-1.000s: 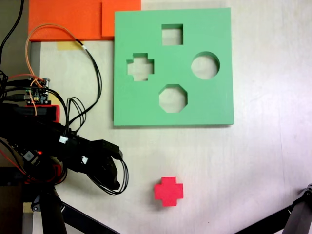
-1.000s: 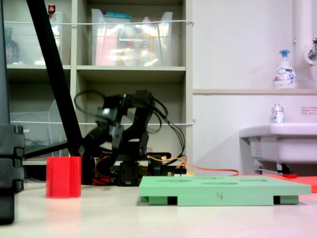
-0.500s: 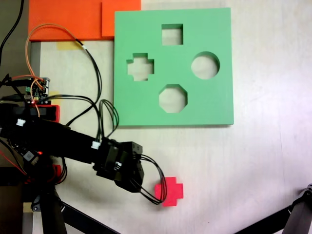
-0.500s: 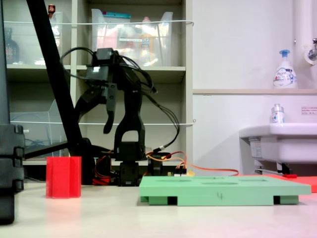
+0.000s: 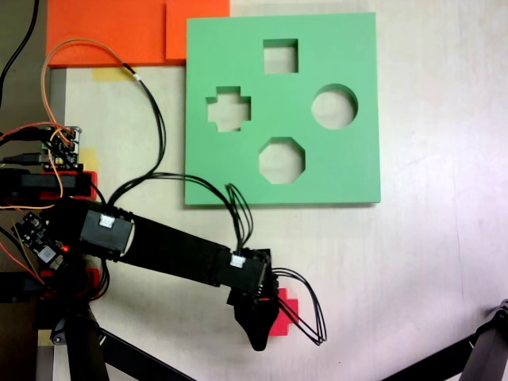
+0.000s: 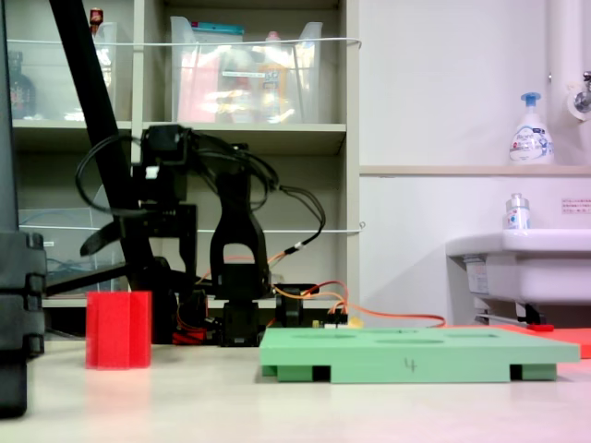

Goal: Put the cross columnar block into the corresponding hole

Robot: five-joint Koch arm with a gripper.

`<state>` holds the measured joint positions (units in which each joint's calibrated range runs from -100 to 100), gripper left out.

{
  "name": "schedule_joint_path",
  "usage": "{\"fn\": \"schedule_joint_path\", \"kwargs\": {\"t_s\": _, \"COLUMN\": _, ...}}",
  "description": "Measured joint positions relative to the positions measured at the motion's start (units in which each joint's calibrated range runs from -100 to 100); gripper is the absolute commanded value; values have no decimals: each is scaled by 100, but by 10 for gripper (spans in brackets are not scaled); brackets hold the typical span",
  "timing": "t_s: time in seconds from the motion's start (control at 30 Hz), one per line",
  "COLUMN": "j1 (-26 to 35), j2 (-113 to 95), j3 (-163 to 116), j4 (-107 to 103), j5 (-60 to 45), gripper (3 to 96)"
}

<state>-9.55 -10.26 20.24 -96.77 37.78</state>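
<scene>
Red block (image 5: 284,315) upright on the surface (image 5: 429,262), well below the green board (image 5: 357,167) in the first exterior view, far from the cross hole (image 5: 228,109); gripper (image 5: 258,325) overhead, covering the block's left half; in the second exterior view raised above the block, one finger splayed out, apparently open with nothing held. Risks, as judged: off-centre descent tipping or shoving the block; lopsided pinch twisting it; twisted arms then jamming at the hole.
</scene>
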Motion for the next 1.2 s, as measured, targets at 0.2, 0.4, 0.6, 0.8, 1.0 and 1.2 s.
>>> {"fn": "schedule_joint_path", "kwargs": {"t_s": 0.2, "j1": 0, "j2": 889, "j3": 568, "j4": 117, "j5": -5, "gripper": 921}}
{"fn": "schedule_joint_path", "kwargs": {"t_s": 0.4, "j1": -29, "j2": 1546, "j3": 608, "j4": 127, "j5": -5, "gripper": 918}}
{"fn": "schedule_joint_path", "kwargs": {"t_s": 0.6, "j1": -39, "j2": 1970, "j3": 608, "j4": 274, "j5": -54, "gripper": 910}}
{"fn": "schedule_joint_path", "kwargs": {"t_s": 0.8, "j1": -54, "j2": 2079, "j3": 706, "j4": 431, "j5": -68, "gripper": 646}}
{"fn": "schedule_joint_path", "kwargs": {"t_s": 1.0, "j1": -93, "j2": 1943, "j3": 549, "j4": 460, "j5": -68, "gripper": 440}}
{"fn": "schedule_joint_path", "kwargs": {"t_s": 1.2, "j1": -132, "j2": 1532, "j3": 98, "j4": 489, "j5": -63, "gripper": 389}}
